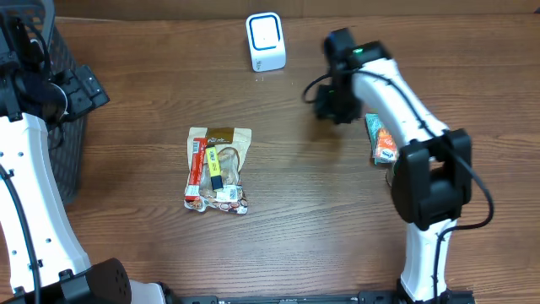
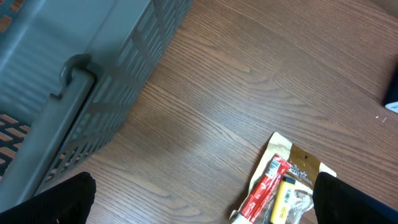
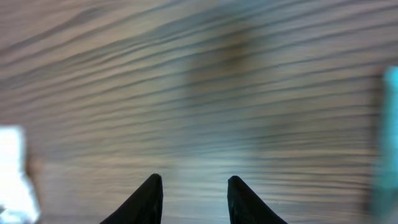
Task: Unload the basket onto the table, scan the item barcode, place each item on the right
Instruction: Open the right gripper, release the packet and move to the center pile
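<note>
Table: One wooden top, seen from above, with two arms at work and four loose things on it.
Scanner: One white unit stands at the far side, near the middle.
Clear bag: One lies flat, left of centre and well apart from the Scanner. A red pack and a yellow pack show side by side inside it; the rest of its contents cannot be counted.
Packet: One, green and orange, lies on the right of the Table, just beside the right arm, which covers part of it.
Basket: One dark slatted bin sits at the left edge, below the left arm.
Left gripper: It hangs by the Basket's wall. Its two fingers are spread wide with nothing between them, and the brown top of the Clear bag shows at the right of its wrist view.
Right gripper: It hovers over bare wood between the Scanner and the Packet. Its two fingers stand partly apart and grip nothing; its wrist view is blurred.
</note>
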`<action>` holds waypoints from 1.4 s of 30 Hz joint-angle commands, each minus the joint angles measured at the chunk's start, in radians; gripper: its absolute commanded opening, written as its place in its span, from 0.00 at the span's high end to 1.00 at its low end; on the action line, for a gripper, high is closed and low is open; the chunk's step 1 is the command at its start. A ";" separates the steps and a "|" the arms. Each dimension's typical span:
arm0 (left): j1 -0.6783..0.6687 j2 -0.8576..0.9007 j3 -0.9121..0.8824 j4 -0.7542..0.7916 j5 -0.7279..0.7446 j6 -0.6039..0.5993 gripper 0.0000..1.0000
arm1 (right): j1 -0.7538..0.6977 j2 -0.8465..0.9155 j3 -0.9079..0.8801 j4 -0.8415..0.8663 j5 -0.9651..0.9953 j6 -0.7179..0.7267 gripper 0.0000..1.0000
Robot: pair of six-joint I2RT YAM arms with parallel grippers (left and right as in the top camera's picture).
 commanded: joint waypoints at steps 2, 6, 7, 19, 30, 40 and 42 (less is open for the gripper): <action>0.002 -0.004 0.017 0.000 0.004 0.008 0.00 | 0.140 -0.001 -0.002 0.039 -0.047 0.004 0.65; 0.002 -0.004 0.017 0.000 0.004 0.008 0.00 | 0.270 -0.001 -0.002 0.082 -0.047 0.005 0.66; 0.002 -0.004 0.017 0.000 0.004 0.008 0.00 | 0.299 -0.001 -0.002 0.093 -0.047 0.005 0.66; 0.002 -0.004 0.017 0.000 0.004 0.008 0.00 | 0.573 -0.001 -0.002 0.248 0.000 0.031 0.71; 0.002 -0.004 0.017 0.000 0.004 0.008 0.00 | 0.618 0.000 -0.007 0.251 0.080 0.056 0.71; 0.002 -0.004 0.017 0.000 0.004 0.008 0.00 | 0.618 0.001 -0.097 0.311 0.081 0.106 0.71; 0.002 -0.004 0.017 0.000 0.004 0.008 0.00 | 0.618 0.001 -0.136 0.345 0.081 0.105 0.71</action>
